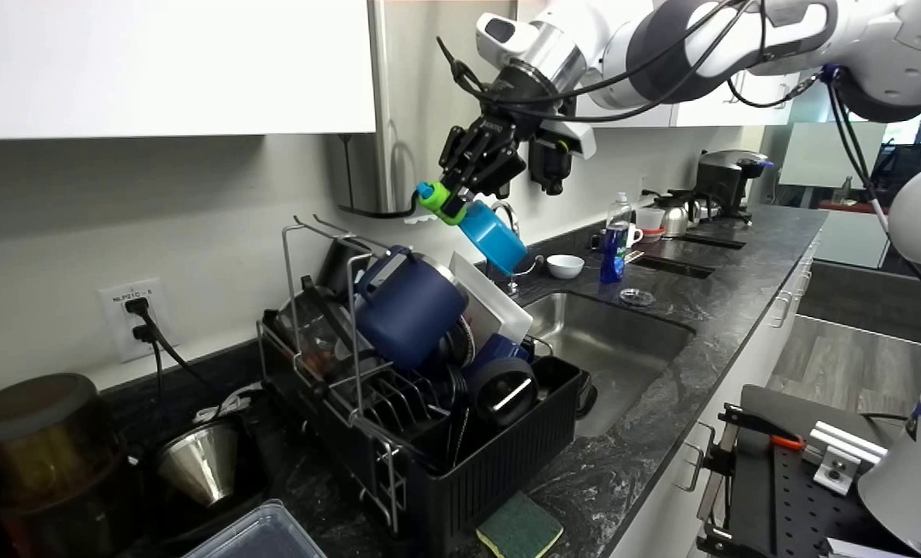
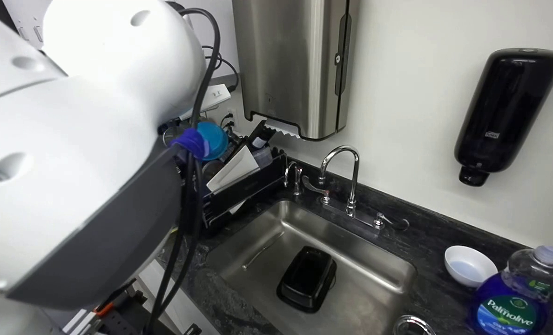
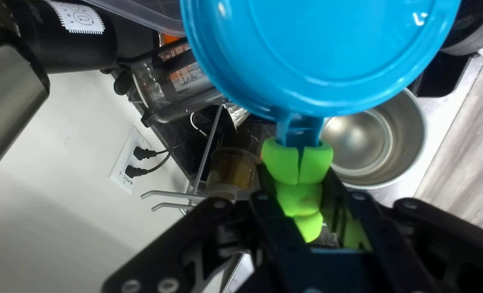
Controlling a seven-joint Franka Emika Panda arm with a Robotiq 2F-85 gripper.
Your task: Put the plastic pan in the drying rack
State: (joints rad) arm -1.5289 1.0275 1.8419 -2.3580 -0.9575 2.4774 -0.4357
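My gripper (image 1: 460, 200) is shut on the green handle (image 3: 298, 162) of the plastic pan (image 1: 494, 238). The pan's bright cyan body hangs tilted, handle end higher, and fills the top of the wrist view (image 3: 318, 53). In an exterior view, part of the pan (image 2: 214, 139) shows behind the arm's cable; the gripper is hidden there. Below the pan stands the drying rack (image 1: 507, 457), black with chrome wires on top. It holds a large navy pot (image 1: 414, 318), a white tray (image 1: 499, 306) and several dark items. The rack's dividers show at its near part.
The steel sink (image 2: 360, 288) lies beside the rack, with a black container (image 2: 306, 277) in it and a faucet (image 2: 351, 186) behind. A metal towel dispenser (image 2: 295, 70) hangs on the wall above. A sponge (image 1: 519, 527) lies before the rack. White cabinet (image 1: 166, 70) overhangs.
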